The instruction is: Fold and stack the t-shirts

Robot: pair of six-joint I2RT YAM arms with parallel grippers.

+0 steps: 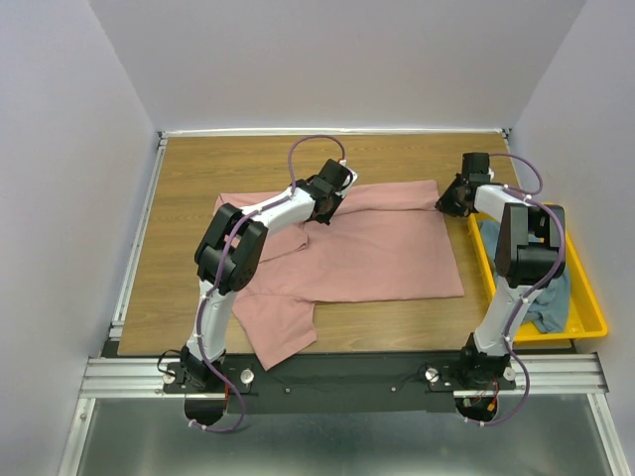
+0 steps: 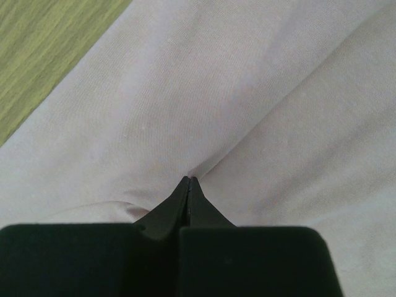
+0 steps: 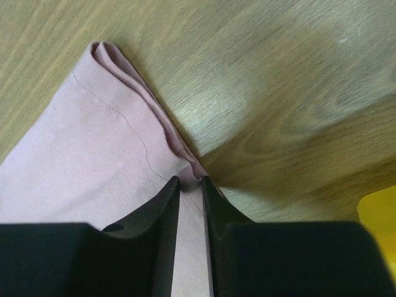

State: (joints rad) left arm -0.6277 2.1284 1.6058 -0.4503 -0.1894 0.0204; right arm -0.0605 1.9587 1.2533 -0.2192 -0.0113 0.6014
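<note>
Shirt point(image 1: 387, 248) of pink cloth is laid lengthwise across the table point(image 1: 189, 169). The inner edge of its folded-over far strip is pinched by the left gripper point(image 2: 189, 181) and right gripper point(image 3: 190, 180).

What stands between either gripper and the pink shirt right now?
Nothing visible. The left gripper is shut on a pinch of the pink shirt along the inner edge of its folded-over far strip, and the right gripper has its jaws on the hem at the right end of that edge. The blue-grey shirt lies apart in the yellow bin.
</note>
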